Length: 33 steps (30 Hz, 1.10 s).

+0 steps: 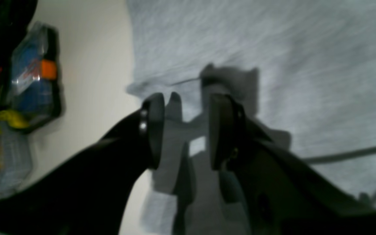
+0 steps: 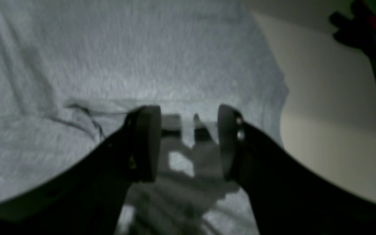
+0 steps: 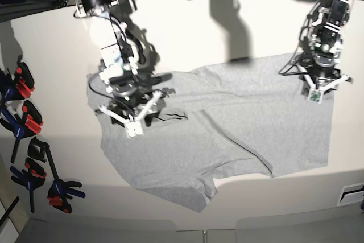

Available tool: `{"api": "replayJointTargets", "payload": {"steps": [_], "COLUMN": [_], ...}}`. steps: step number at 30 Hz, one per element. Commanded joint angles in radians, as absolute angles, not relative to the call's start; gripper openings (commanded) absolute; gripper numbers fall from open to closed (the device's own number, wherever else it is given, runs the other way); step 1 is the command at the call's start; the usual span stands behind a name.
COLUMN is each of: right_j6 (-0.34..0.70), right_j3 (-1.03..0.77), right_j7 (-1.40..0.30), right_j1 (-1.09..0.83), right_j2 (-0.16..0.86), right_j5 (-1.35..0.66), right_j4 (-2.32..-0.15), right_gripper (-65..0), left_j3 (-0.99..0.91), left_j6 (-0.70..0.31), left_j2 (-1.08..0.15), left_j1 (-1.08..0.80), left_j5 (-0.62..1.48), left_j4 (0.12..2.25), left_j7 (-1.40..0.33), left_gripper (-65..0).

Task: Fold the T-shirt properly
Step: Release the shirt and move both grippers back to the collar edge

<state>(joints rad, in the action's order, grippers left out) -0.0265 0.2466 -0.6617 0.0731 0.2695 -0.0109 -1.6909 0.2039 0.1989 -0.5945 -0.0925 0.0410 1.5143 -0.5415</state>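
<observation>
Grey T-shirt (image 3: 227, 118) cloth lay under both grippers. Left gripper (image 1: 186, 130) and right gripper (image 2: 188, 143) stood part open, holding nothing. Clamps (image 3: 25, 140) lay well beyond the right fingers (image 2: 147, 143).

The T-shirt (image 3: 227, 123) lies spread on the table (image 3: 187, 27), clamps (image 3: 28, 140) along its left edge.

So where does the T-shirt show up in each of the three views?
Left wrist: the T-shirt fills the right and upper part, its edge against the pale table, under the open left tool.
Right wrist: it covers the left and centre, edge at right, under the open right tool.
Base: it lies spread across the middle.
Shared landmark: the shirt's edge on the table.
</observation>
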Motion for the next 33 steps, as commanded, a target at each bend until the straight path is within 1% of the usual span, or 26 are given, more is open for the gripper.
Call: {"api": "replayJointTargets", "payload": {"steps": [1,4,9,12,15,18,20,27,33], "right_j6": [-0.009,0.065,0.138,0.191,0.228,0.231,0.232,0.224,0.185], "right_j3": [0.222,0.160,0.069,0.047,0.047,0.047,0.047,0.046,0.045], "right_j7": [-0.633,-0.607,-0.561,-0.560,-0.559,-0.561,-0.572,-0.600,-0.611], "right_j1": [0.078,0.032,-0.003,-0.003,-0.002,-0.004,-0.017,-0.149,-0.273], "right_j2": [0.274,0.274,0.274,0.274,0.274,0.274,0.274,0.275,0.274], "right_j5": [-0.039,-0.090,-0.090,-0.089,-0.086,-0.081,-0.082,-0.049,-0.001], "right_j4": [-1.719,-1.699,-1.599,-1.530,-1.446,-1.378,-1.380,-1.560,-1.654], "right_gripper": [-38.8,-38.8,-38.8,-38.7,-38.7,-38.7,-38.7,-38.7,-38.7], "left_j3": [0.197,0.197,0.197,0.197,0.197,0.197,0.197,0.197,0.195], "left_j6": [0.210,0.210,0.210,0.209,0.208,0.207,0.208,0.209,0.209], "left_j2": [-0.600,-0.564,-0.546,-0.546,-0.543,-0.544,-0.544,-0.544,-0.543], "left_j1": [-0.080,-0.080,-0.085,-0.094,-0.113,-0.140,-0.172,-0.286,-0.352], "left_j5": [0.028,0.028,0.040,0.105,0.125,0.103,0.070,0.049,0.049], "left_j4": [1.534,1.535,1.535,1.535,1.535,1.534,1.534,1.534,1.534], "left_j7": [-0.523,-0.525,-0.593,-0.610,-0.609,-0.618,-0.629,-0.632,-0.633], "left_gripper": [-43.9,-43.9,-43.9,-43.9,-43.9,-43.9,-43.9,-43.9,-43.9]}}
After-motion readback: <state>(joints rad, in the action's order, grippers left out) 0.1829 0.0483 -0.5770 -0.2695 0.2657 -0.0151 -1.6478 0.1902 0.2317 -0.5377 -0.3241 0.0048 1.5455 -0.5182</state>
